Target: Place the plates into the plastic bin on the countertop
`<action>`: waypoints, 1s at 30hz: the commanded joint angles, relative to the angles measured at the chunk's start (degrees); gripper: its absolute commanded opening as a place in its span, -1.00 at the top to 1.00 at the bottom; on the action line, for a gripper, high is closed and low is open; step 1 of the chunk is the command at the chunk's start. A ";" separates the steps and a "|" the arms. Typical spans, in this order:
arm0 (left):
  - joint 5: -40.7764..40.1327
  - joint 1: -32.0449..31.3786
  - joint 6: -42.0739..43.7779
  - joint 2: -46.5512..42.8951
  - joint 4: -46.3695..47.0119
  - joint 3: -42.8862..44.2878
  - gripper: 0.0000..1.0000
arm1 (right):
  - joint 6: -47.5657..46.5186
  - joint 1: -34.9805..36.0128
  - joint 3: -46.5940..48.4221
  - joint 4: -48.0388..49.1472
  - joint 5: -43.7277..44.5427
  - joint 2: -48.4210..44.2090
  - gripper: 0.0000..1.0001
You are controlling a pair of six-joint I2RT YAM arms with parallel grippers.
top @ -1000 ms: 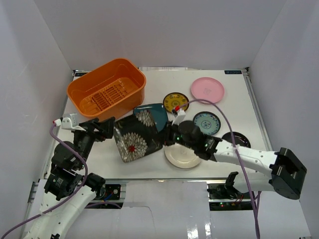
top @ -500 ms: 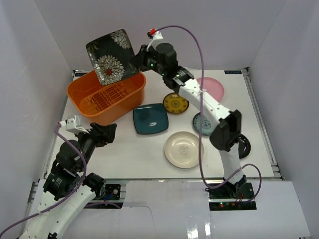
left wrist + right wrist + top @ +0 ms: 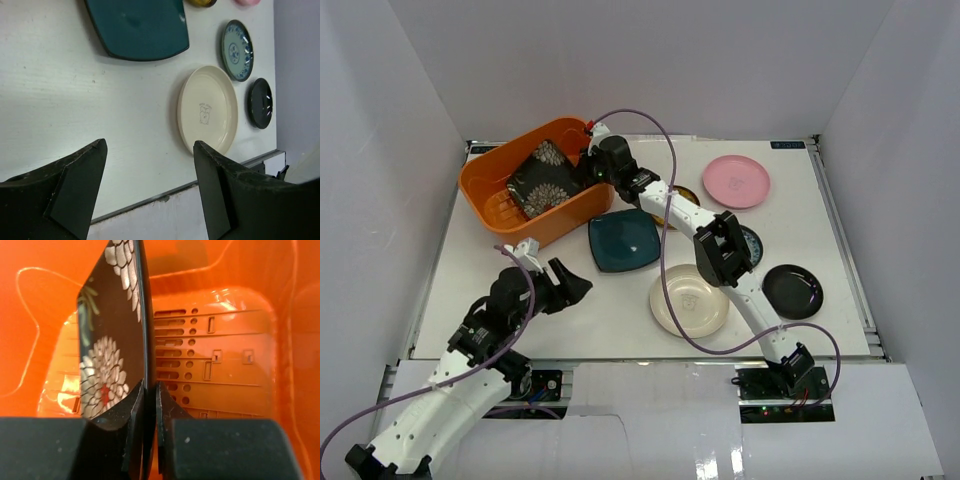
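Note:
The black floral square plate (image 3: 542, 178) stands tilted inside the orange plastic bin (image 3: 570, 212) at the back left of the white countertop (image 3: 620, 300). My right gripper (image 3: 592, 165) is shut on its edge; in the right wrist view the plate (image 3: 112, 350) stands edge-on between the jaws (image 3: 150, 387), above the slotted bin floor (image 3: 220, 365). The teal square plate (image 3: 624, 240), cream plate (image 3: 689, 300), pink plate (image 3: 736, 181) and glossy black plate (image 3: 791, 291) lie on the countertop. The gold-patterned plate (image 3: 685, 195) and blue-green plate (image 3: 752, 240) are partly hidden by the right arm. My left gripper (image 3: 575, 287) is open and empty, left of the cream plate (image 3: 207, 110).
The left wrist view shows the teal plate (image 3: 140, 25), blue-green plate (image 3: 236, 49) and black plate (image 3: 260, 103) beyond my open left gripper (image 3: 150, 145), with the near metal rail (image 3: 165, 192) below. White walls enclose the countertop on three sides.
My right gripper has lifted the floral plate from the countertop, carried it over the bin and lowered it inside. My left gripper has moved right toward the cream plate.

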 commanded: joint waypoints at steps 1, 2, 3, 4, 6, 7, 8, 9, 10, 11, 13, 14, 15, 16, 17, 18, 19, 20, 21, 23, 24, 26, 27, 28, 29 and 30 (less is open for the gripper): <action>4.53 -0.26 -4.05 2.05 2.64 -2.93 -0.60 | 1.25 -0.18 1.52 14.50 -0.80 -4.80 0.85; 4.62 -0.26 -4.49 3.62 4.21 -3.73 -0.61 | 1.34 -0.18 0.47 14.15 -0.80 -4.80 0.85; 4.53 -0.26 -5.54 4.42 4.75 -4.26 -0.61 | 1.52 -0.09 0.03 13.62 -0.80 -4.71 0.85; 4.36 -0.26 -5.99 5.39 6.15 -5.40 -0.62 | 1.60 0.08 -0.33 12.14 -0.62 -4.62 0.85; 4.44 -0.26 -7.39 7.93 8.00 -6.72 -0.65 | 2.56 0.35 -3.21 11.07 0.34 -6.10 0.84; 4.27 -0.35 -7.83 8.73 10.53 -7.25 -0.66 | 3.27 0.52 -5.14 11.33 1.39 -7.07 0.68; 4.09 -0.27 -7.92 9.60 11.95 -8.65 -0.67 | 3.80 0.53 -7.25 13.16 1.75 -7.95 0.58; 2.79 -0.26 -8.01 11.70 13.09 -9.01 -0.70 | 4.76 0.53 -8.93 13.17 2.19 -8.66 0.51; 2.16 -0.26 -8.10 12.94 15.28 -9.19 -0.71 | 5.20 0.53 -8.25 12.22 3.32 -8.49 0.41; 2.07 -0.26 -8.10 14.17 16.52 -9.10 -0.72 | 5.47 0.61 -7.20 9.77 3.68 -8.31 0.33; 0.15 -0.35 -8.36 17.68 20.63 -8.75 -0.75 | 5.74 0.96 -6.22 8.78 4.73 -8.57 0.05; -0.12 -0.35 -8.54 18.83 22.32 -9.01 -0.75 | 5.82 0.97 -6.31 8.35 5.44 -8.92 -0.04; -0.39 -0.27 -8.89 20.06 23.73 -9.10 -0.76 | 5.91 1.14 -6.48 7.99 6.14 -9.62 -0.10; -1.52 -0.26 -9.24 22.51 26.96 -9.10 -0.76 | 6.26 1.31 -6.92 7.73 6.84 -9.98 -0.19; -1.79 -0.26 -9.59 23.84 28.73 -9.28 -0.75 | 6.61 1.40 -7.18 7.55 6.85 -10.42 -0.22; -2.23 -0.26 -9.77 25.16 30.14 -9.28 -0.75 | 6.96 1.40 -7.45 7.55 6.94 -11.55 -0.27; -3.63 -0.26 -9.77 27.69 32.85 -9.19 -0.75 | 7.14 1.40 -8.06 7.72 6.85 -12.17 -0.35; -4.08 -0.26 -10.03 29.11 35.49 -9.37 -0.75 | 7.14 1.49 -8.15 7.90 6.59 -12.96 -0.41; -4.78 -0.26 -10.21 30.43 36.65 -9.19 -0.75 | 7.06 1.49 -8.24 7.81 6.32 -14.62 -0.46; -7.59 -0.26 -10.90 34.89 39.73 -9.02 -0.72 | 6.27 1.49 -9.11 7.38 5.10 -16.91 -0.55; -8.12 -0.35 -11.43 36.58 40.87 -9.10 -0.70 | 6.00 1.49 -10.16 7.20 4.31 -20.23 -0.57; -9.09 -0.27 -11.79 39.92 45.43 -9.28 -0.66 | 5.12 1.49 -17.67 7.72 1.76 -25.07 -0.62; -9.09 -0.26 -13.27 43.33 46.67 -9.45 -0.65 | 4.34 1.49 -21.91 8.60 0.97 -31.45 -0.62; -9.27 -0.26 -13.63 44.84 49.73 -9.63 -0.62 | 4.24 1.49 -26.74 11.48 -0.26 -35.08 -0.62; -9.53 -0.26 -13.81 48.08 51.76 -9.98 -0.52 | 4.24 1.49 -36.70 12.90 -1.31 -42.25 -0.61; -9.36 -0.26 -14.51 49.68 53.78 -10.42 -0.48 | 4.42 1.49 -41.68 14.13 -1.32 -45.72 -0.59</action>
